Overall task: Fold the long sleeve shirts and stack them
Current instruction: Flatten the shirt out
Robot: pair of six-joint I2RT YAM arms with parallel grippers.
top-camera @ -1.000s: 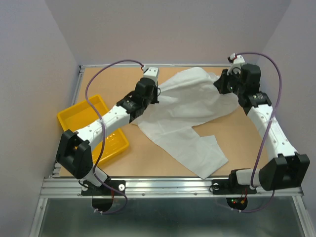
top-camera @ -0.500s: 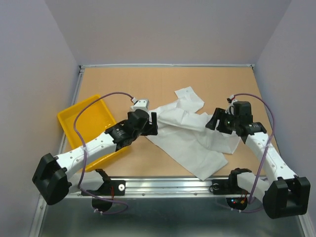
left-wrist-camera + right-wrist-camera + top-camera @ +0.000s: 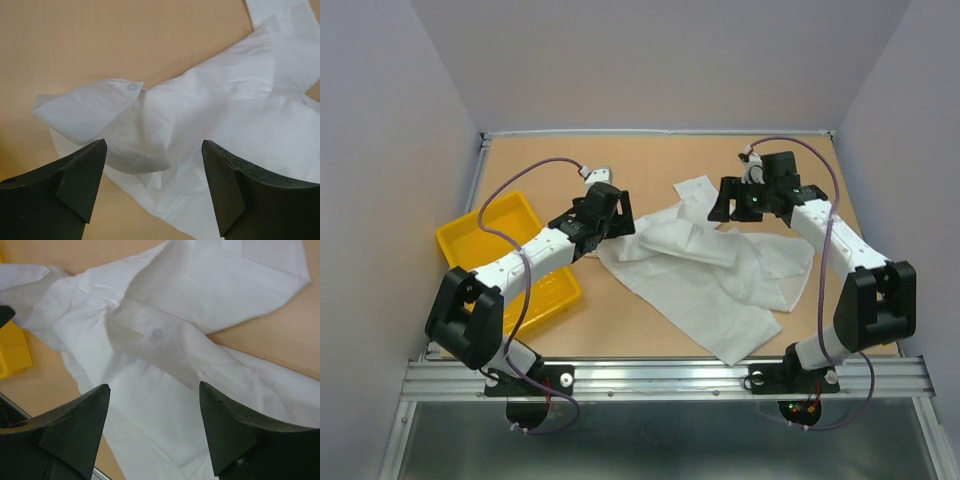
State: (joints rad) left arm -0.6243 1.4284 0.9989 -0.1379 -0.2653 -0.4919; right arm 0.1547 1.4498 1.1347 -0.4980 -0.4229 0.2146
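While left fingers (image 3: 75, 180) and right fingers (image 3: 230, 425) gape empty, shirt (image 3: 710, 270) lies between, hem seemingly reaching table (image 3: 570, 160) edge.

The shirt (image 3: 705, 270) is plain white, without pattern, and its button (image 3: 132, 87) is pale and translucent. The tray (image 3: 500, 222) is solid yellow, the table (image 3: 650, 165) is uniform tan, and the surrounding walls (image 3: 650, 60) are pale lilac-grey. The left arm (image 3: 535, 250) and right arm (image 3: 845, 250) have white links with black joints.
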